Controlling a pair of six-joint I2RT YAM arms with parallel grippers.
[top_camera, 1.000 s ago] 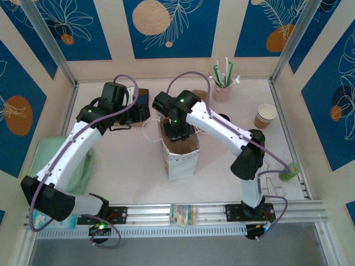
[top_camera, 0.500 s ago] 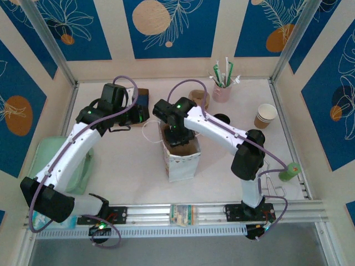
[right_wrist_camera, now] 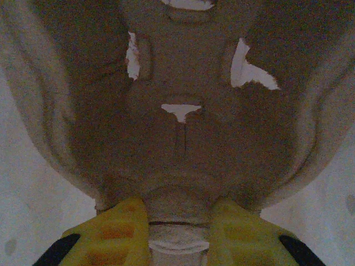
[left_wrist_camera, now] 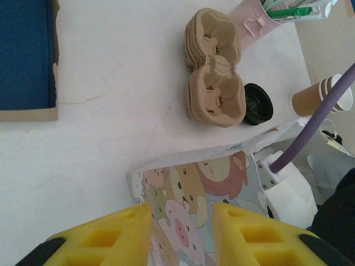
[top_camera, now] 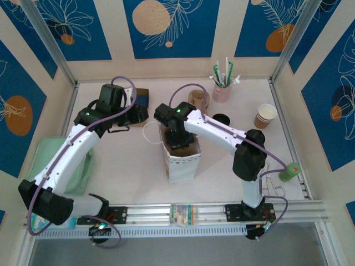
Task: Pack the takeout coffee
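Your right pincer [right_wrist_camera: 180, 216], clamped on a pulp carrier [right_wrist_camera: 183, 111], sits inside the white bag [top_camera: 182, 166], left pincer [left_wrist_camera: 181, 213] half-spread in the air left of the bag, grip unclear; packing looks unfinished.

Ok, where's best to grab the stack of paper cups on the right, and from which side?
Probably the top rim, from above: one tool finger inside, one outside. The stack of paper cups stands upright, mouth open, with nothing touching it; the black lid lies apart to its left.
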